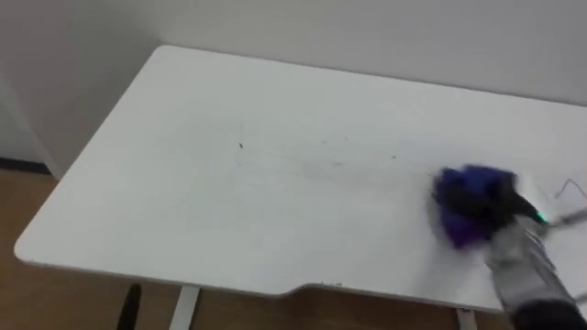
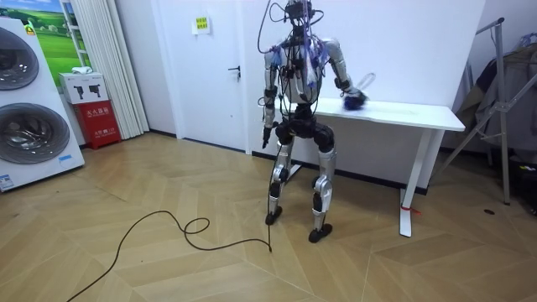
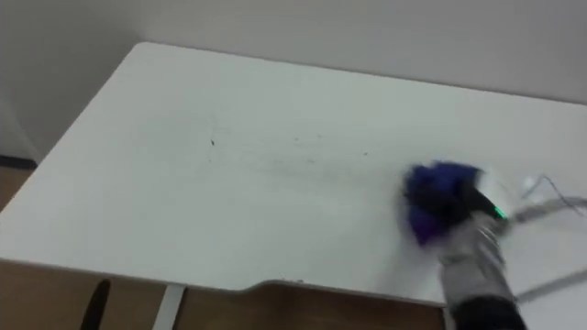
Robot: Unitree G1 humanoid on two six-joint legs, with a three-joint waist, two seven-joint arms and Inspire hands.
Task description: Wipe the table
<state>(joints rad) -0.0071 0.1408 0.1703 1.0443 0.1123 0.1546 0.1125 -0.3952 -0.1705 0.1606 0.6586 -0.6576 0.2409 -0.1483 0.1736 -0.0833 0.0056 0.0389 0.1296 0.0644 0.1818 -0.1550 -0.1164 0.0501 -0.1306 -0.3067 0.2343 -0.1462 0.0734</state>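
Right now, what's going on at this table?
The robot stands at the white table with its right hand on a blue cloth that lies on the tabletop, towards the robot's right. A few faint dark marks sit mid-table, to the left of the cloth, not yet wiped. Its left hand hangs by its side.
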